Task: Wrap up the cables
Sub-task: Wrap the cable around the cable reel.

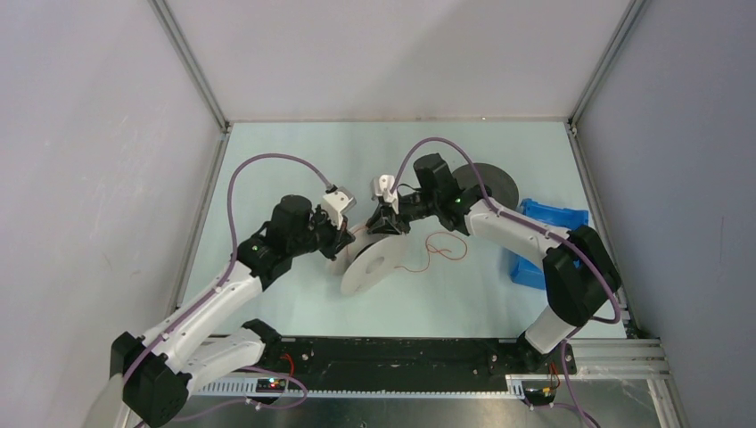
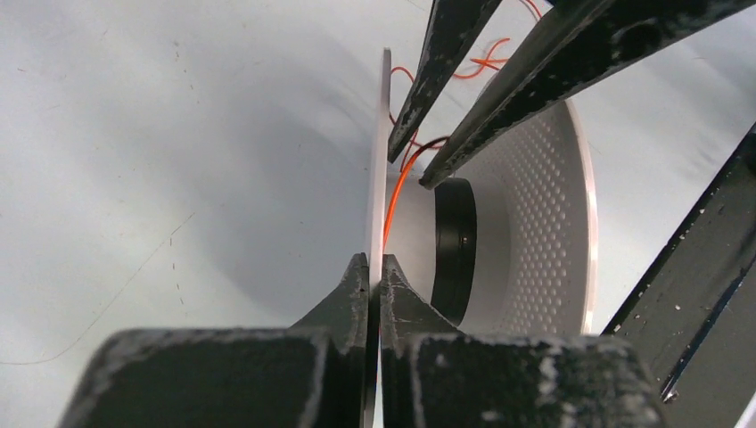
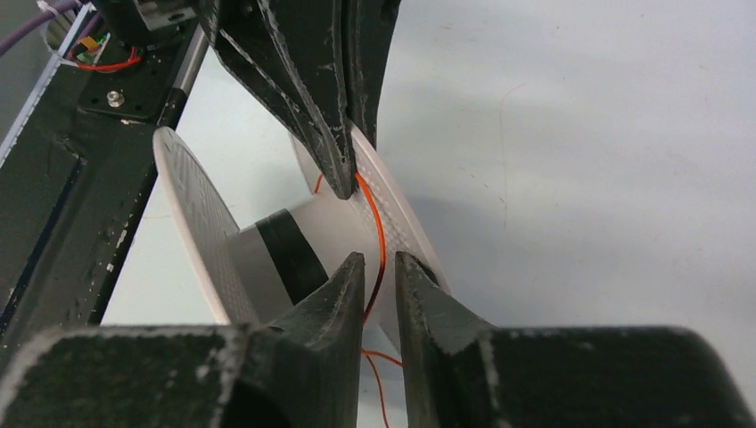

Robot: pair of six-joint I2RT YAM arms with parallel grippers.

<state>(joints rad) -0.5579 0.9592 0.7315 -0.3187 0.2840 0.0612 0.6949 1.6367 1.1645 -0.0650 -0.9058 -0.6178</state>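
Red-orange cable (image 1: pixel 435 242) lies mostly in loose loops on the worktop (image 1: pixel 294 160) just beside the white spool (image 1: pixel 370 265), where both arms meet; no blue cable shows. From the left wrist, the left fingers (image 2: pixel 361 281) are clamped on the edge of the spool's flange, and the cable climbs past the hub (image 2: pixel 455 250). From the right wrist, the right fingers (image 3: pixel 355 276) stand narrowly apart with the cable running between them, seemingly unpinched. The hub looks nearly bare, so winding seems barely begun.
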